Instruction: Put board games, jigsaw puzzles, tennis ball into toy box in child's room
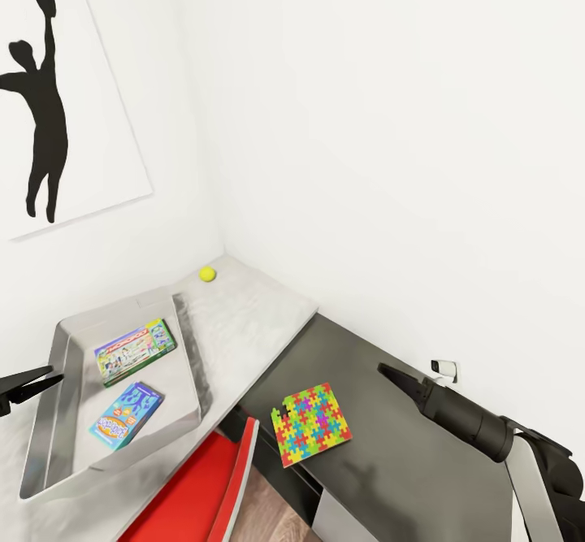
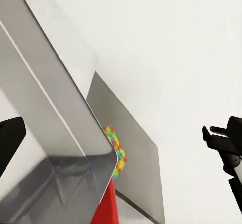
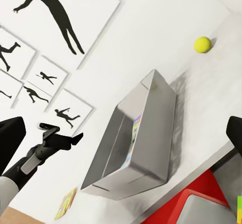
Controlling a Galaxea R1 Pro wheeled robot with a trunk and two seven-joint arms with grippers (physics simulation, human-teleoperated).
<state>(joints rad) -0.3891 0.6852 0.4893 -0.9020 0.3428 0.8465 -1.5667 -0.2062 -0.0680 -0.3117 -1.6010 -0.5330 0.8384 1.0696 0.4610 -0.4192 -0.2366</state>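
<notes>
Both grippers open, holding nothing: left gripper (image 1: pixel 32 383) beside the toy box (image 1: pixel 191 355), right gripper (image 1: pixel 406 382) above the table. Jigsaw (image 1: pixel 313 423) lies near the table edge; a clumsy grab could push it off. Tennis ball (image 1: pixel 207 274) may roll.

The head camera looks steeply down from above into a room corner, with the grey toy box (image 1: pixel 193 363) at lower left of the frame, the tennis ball (image 1: pixel 207 274) near the middle and a jigsaw puzzle (image 1: pixel 313 424) at lower centre. The left wrist camera sits very close against the toy box (image 2: pixel 65 133) wall, facing past its corner toward the jigsaw puzzle (image 2: pixel 117 151). The right wrist camera views from farther off, taking in the whole toy box (image 3: pixel 151 138), the tennis ball (image 3: pixel 202 44) and wall pictures (image 3: pixel 65 12). All three views share the box.
</notes>
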